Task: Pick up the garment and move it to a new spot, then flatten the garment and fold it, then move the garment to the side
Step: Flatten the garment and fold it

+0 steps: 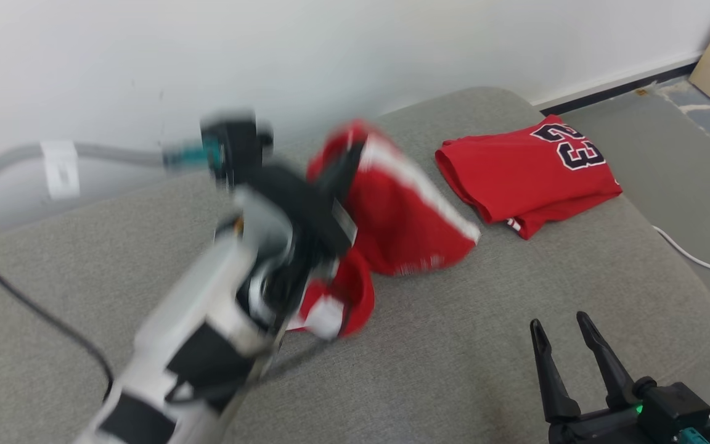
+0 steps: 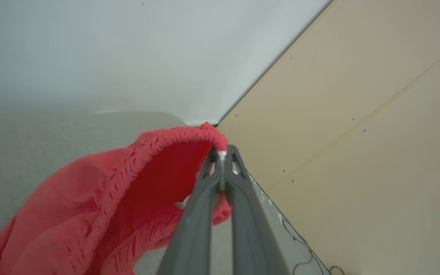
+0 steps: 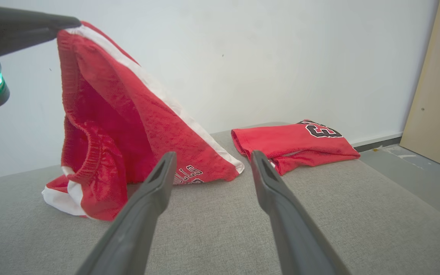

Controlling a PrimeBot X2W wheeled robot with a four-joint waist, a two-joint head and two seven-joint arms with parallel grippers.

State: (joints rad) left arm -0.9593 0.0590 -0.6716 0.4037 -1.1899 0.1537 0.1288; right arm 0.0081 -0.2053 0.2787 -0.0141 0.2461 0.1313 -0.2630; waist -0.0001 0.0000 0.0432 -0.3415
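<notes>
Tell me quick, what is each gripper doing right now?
Left gripper: closed, holding the red shorts lifted by one edge.
Right gripper: open, holding nothing.

Showing bright red on the garment [image 3: 136, 118], with a white stripe down its side, white trim at the hem and black-and-white lettering near the lower edge. Showing the same red on the folded jersey [image 1: 527, 176] by the far right corner of the cushion [image 1: 484, 345], with a black 23 outlined in white. Showing a pale grey weave on the cushion, off-white on the wall [image 1: 145, 55], beige on the board [image 2: 357, 133], and dark grey on the fingers of the left gripper [image 2: 224, 153] and right gripper [image 1: 558, 319].
</notes>
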